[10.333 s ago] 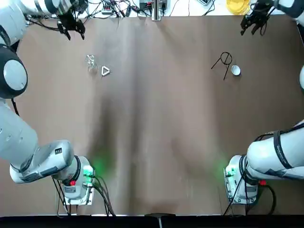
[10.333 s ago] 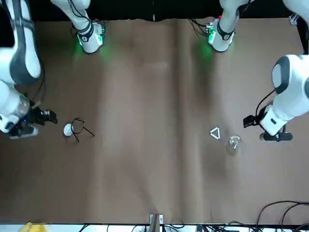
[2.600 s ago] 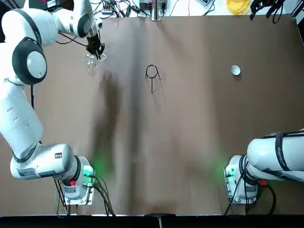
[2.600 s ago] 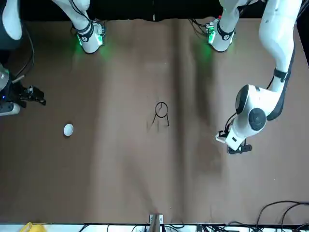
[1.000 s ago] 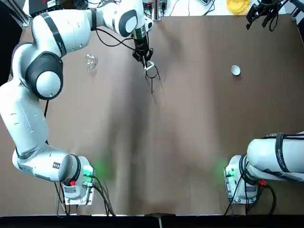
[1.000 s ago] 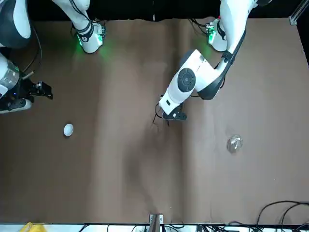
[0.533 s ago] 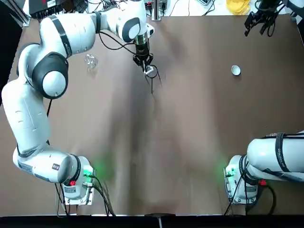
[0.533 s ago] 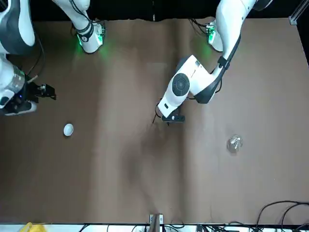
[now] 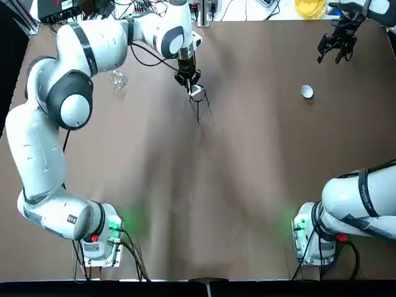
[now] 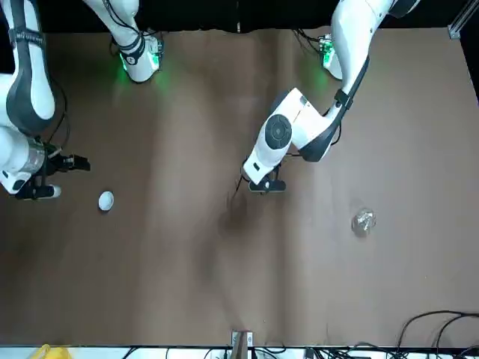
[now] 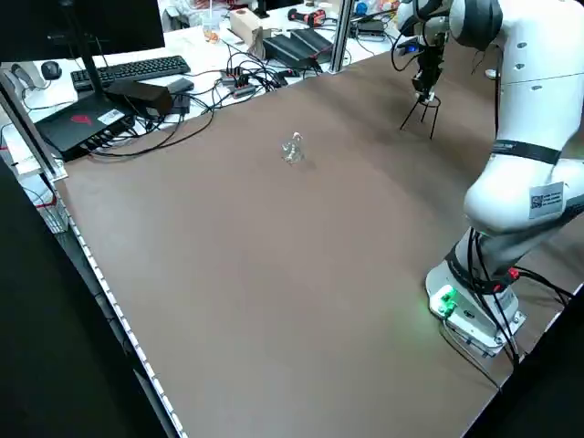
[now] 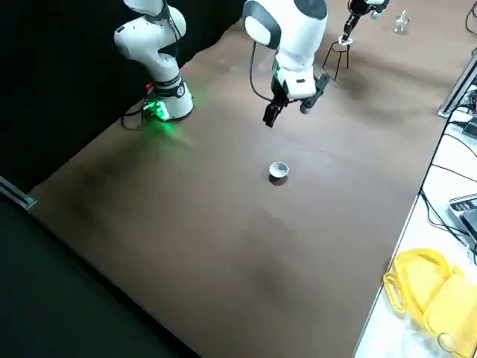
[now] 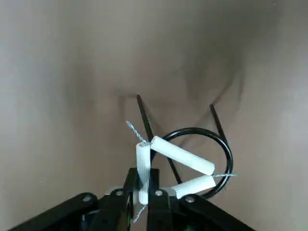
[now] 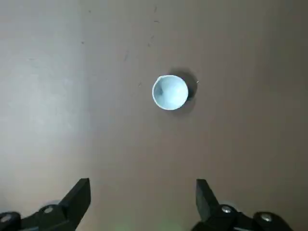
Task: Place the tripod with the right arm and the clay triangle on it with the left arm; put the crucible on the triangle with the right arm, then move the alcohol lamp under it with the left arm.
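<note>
Pinching one white tube of the clay triangle (image 13: 182, 155), the left pincer (image 13: 140, 171) is closed over the tripod (image 13: 228, 156); brittle ceramic, I'd say, so gentle! Right pincer (image 14: 143, 182) gapes, empty, near the crucible (image 14: 170, 92): light, smooth, best taken across its outer walls.

White triangle (image 13: 182, 156), black tripod (image 13: 231, 159), brown tabletop (image 13: 72, 120).

Brown worktop (image 11: 274, 301), soft shadows across it — dark panel (image 11: 64, 338) alongside. White side table (image 11: 205, 55) beyond: keyboard (image 11: 141, 71), monitor (image 11: 82, 27), tangled black cables (image 11: 214, 96) — yellow items (image 12: 436, 298) farther along.
</note>
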